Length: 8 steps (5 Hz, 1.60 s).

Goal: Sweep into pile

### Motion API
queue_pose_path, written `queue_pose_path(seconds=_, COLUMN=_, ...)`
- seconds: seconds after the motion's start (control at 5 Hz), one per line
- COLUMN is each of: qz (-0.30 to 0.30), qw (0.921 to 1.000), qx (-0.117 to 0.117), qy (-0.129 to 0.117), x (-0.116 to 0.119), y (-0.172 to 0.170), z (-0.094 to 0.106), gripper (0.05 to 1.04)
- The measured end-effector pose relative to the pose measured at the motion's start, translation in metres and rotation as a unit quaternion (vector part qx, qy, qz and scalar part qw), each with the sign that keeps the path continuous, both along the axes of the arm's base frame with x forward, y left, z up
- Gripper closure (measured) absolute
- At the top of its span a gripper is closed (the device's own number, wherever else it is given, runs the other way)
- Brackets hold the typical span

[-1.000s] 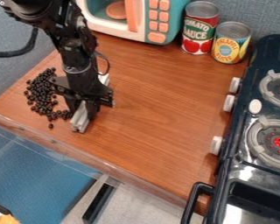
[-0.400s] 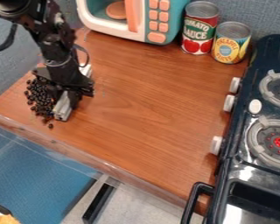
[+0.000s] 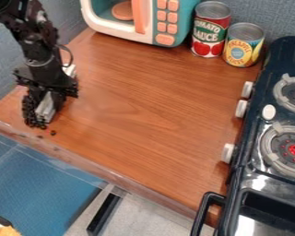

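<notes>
The black gripper (image 3: 50, 97) hung low at the end of the wooden counter (image 3: 144, 115) well apart from the toy stove (image 3: 266, 174), pointing down. Its fingers were closed around a light gray bar (image 3: 46, 109), whose ends stuck out past them, set slantwise to the stove. The black beans (image 3: 28, 112) were bunched close along the bar's side farther from the stove, some partly hidden by the gripper. Two loose beans (image 3: 52, 132) lay near the bar's lower end, one of them a little closer to the stove than the other. The yellow-labelled can (image 3: 244, 48) stood upright just beside the stove, the red-labelled can (image 3: 209, 32) next to it on the side away from the stove, and the toy microwave (image 3: 99, 19) farther from the stove still.
</notes>
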State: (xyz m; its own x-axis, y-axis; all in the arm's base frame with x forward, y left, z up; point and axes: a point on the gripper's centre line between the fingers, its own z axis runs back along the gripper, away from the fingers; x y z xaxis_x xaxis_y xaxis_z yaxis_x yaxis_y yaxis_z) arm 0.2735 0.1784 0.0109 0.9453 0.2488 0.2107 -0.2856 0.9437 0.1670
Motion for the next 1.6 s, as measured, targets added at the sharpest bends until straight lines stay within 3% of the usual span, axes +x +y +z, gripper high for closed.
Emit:
queue_pose_path(seconds=0.2, qz=0.004, qw=0.9997, qx=-0.023, qy=0.011, x=-0.003, y=-0.005, z=-0.001, gripper=0.705)
queue_pose_path(seconds=0.4, qz=0.024, qw=0.9963, qx=-0.075, qy=0.035, x=-0.004, y=-0.023, z=0.007, gripper=0.705)
queue_pose_path(seconds=0.6, qz=0.024, qw=0.9935, qx=-0.108, qy=0.028, x=0.009, y=-0.047, z=0.031, gripper=0.705)
queue_pose_path(seconds=0.8, qz=0.011, qw=0.9914, qx=-0.127, qy=0.029, x=0.014, y=-0.073, z=0.045, gripper=0.705)
queue_pose_path(seconds=1.0, qz=-0.011, qw=0.9947, qx=-0.099, qy=0.024, x=0.01, y=-0.11, z=0.043, gripper=0.705)
queue_pose_path(seconds=1.2, qz=-0.033, qw=0.9974, qx=-0.059, qy=0.024, x=0.0, y=-0.134, z=0.025, gripper=0.705)
queue_pose_path(seconds=1.4, qz=-0.051, qw=0.9985, qx=-0.02, qy=0.001, x=0.001, y=-0.147, z=0.014, gripper=0.705)
queue_pose_path(seconds=1.6, qz=-0.047, qw=0.9983, qx=-0.02, qy=0.028, x=0.004, y=-0.147, z=0.004, gripper=0.643)
